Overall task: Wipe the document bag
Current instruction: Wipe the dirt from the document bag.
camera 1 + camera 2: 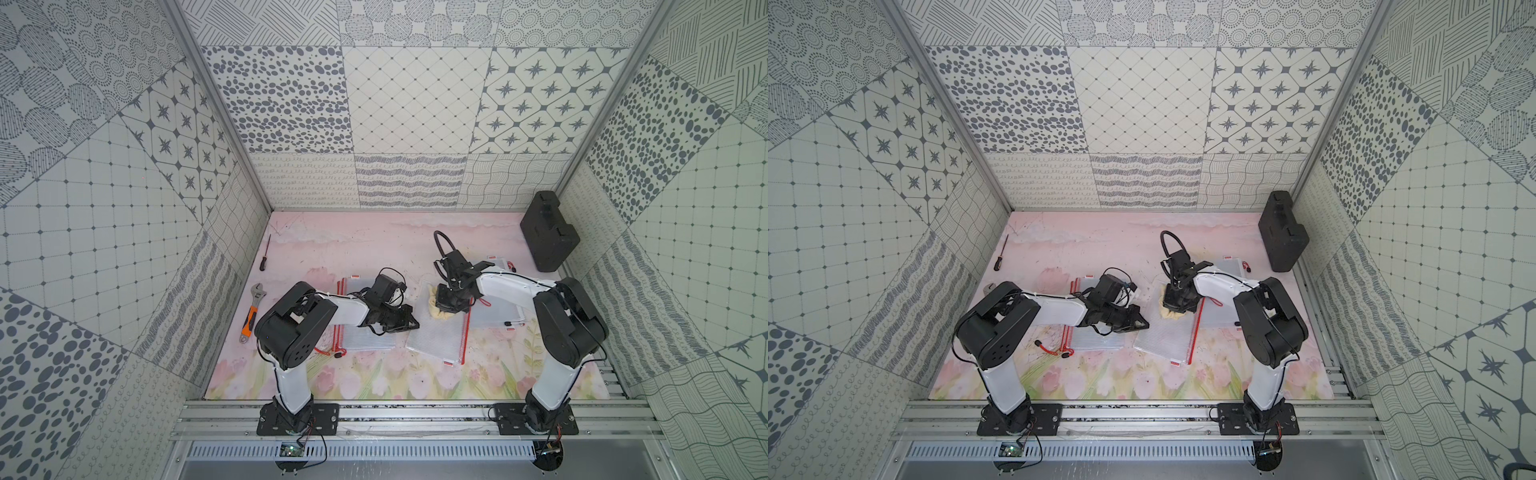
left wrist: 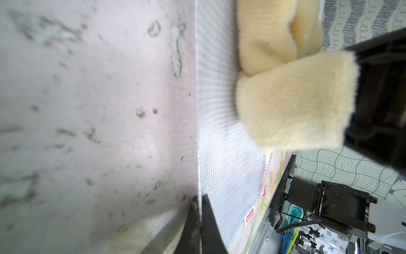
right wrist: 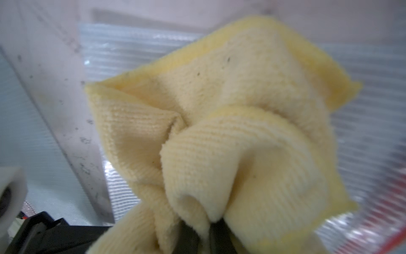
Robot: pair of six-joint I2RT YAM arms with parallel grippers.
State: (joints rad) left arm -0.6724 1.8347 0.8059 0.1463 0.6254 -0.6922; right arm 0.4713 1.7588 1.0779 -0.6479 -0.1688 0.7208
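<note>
- Both top views: the document bag (image 1: 436, 345) lies flat on the pink floral mat (image 1: 374, 245), mid-table, between two other stacks of similar mesh bags (image 1: 370, 338).
- The left gripper (image 1: 411, 324) sits at the bag's left edge. The right gripper (image 1: 451, 307) points down over the bag's far end, with the yellow cloth (image 1: 440, 313) bunched beneath it.
- A wrench (image 1: 251, 307), a screwdriver (image 1: 265, 253) and a black case (image 1: 548, 232) lie well apart from the work.
- Same layout from the paired eye: cloth (image 1: 1173, 315) on the far end of the bag (image 1: 1163, 340).
- Left wrist view: the left gripper (image 2: 198, 204) has its jaws pressed together, with the bag's edge running in between them. It reads as pinning the bag (image 2: 226, 165) steady. The cloth (image 2: 292, 105) rests on the mesh surface further along.
- Right wrist view: the right gripper (image 3: 203, 235) is clamped on a gathered fold of the cloth (image 3: 230, 132), which spreads over the bag (image 3: 362, 99).
- Progress, as a judgement: wiping is underway, with the bag held and the cloth in contact at the far end. The near stretch toward the red zipper looks left to cover. Whether any part is already clean cannot be told.
</note>
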